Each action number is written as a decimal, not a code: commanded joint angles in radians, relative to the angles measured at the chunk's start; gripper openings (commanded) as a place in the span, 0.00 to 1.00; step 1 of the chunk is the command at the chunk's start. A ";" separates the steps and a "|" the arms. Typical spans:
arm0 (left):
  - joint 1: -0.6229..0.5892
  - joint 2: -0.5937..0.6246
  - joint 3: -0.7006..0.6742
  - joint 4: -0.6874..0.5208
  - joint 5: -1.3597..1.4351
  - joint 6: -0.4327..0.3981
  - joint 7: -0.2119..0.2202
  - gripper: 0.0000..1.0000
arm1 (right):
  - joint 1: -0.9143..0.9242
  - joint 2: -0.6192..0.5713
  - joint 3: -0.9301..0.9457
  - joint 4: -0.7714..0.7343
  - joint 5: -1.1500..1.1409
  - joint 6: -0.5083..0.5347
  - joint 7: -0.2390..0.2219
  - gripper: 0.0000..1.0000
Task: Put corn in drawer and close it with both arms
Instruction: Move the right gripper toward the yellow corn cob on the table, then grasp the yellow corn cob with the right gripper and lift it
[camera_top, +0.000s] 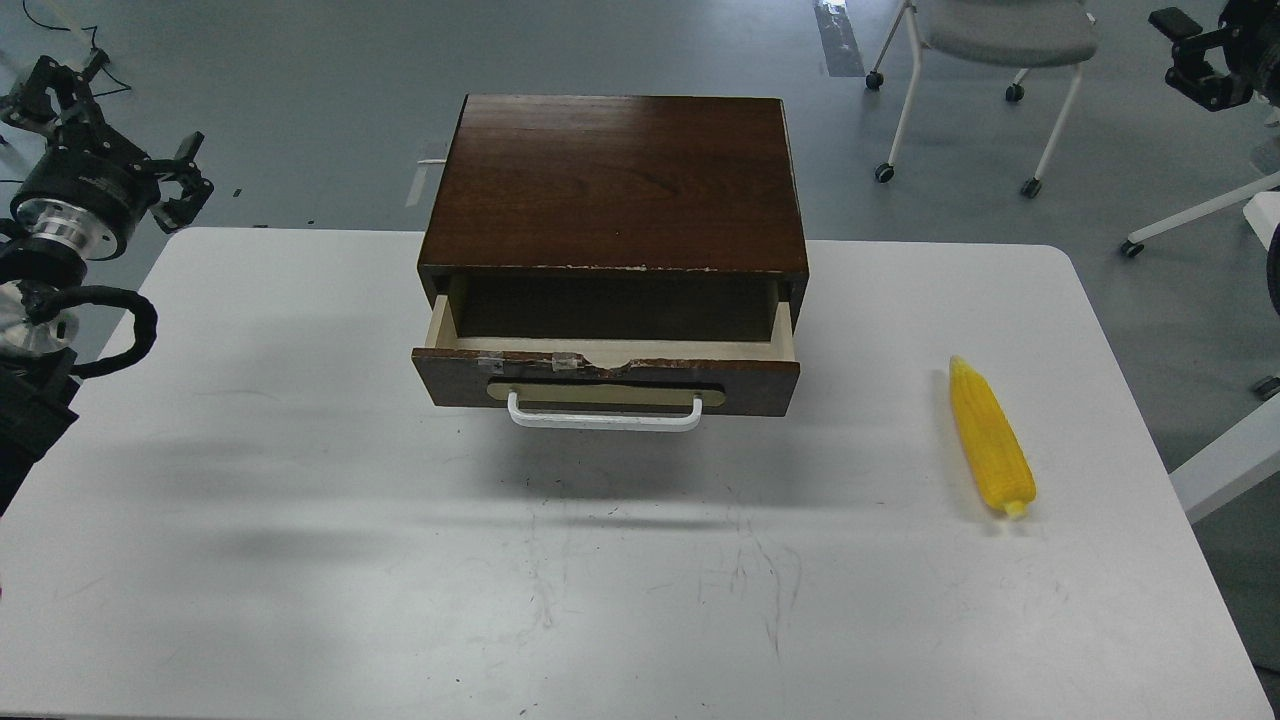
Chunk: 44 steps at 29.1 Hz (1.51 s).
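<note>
The yellow corn (990, 440) lies on the white table (300, 500) at the right, pointed end away from me. The dark brown drawer (606, 383) with its white bar handle (603, 417) stands pulled partly out of the cabinet (615, 180); its pale inside shows nothing in it. My left gripper (105, 135) hangs beyond the table's far left corner, claws spread and empty, far from the drawer. My right gripper (1212, 55) is at the top right edge, off the table, well above and behind the corn, mostly cut off by the frame.
A grey office chair (1000, 40) on castors stands on the floor behind the table's right side. A white frame leg (1225, 460) shows beside the table's right edge. The table front has scuff marks only.
</note>
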 joint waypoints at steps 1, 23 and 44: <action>-0.001 0.008 0.001 0.000 0.000 0.000 0.001 0.98 | 0.013 -0.065 -0.023 0.223 -0.272 -0.010 -0.073 1.00; 0.022 0.027 0.001 0.005 0.000 0.000 -0.038 0.98 | -0.064 0.062 -0.369 0.277 -0.860 -0.043 -0.181 0.99; 0.045 0.032 0.000 0.018 -0.001 0.000 -0.038 0.98 | -0.205 0.220 -0.369 0.140 -0.859 -0.114 -0.176 0.46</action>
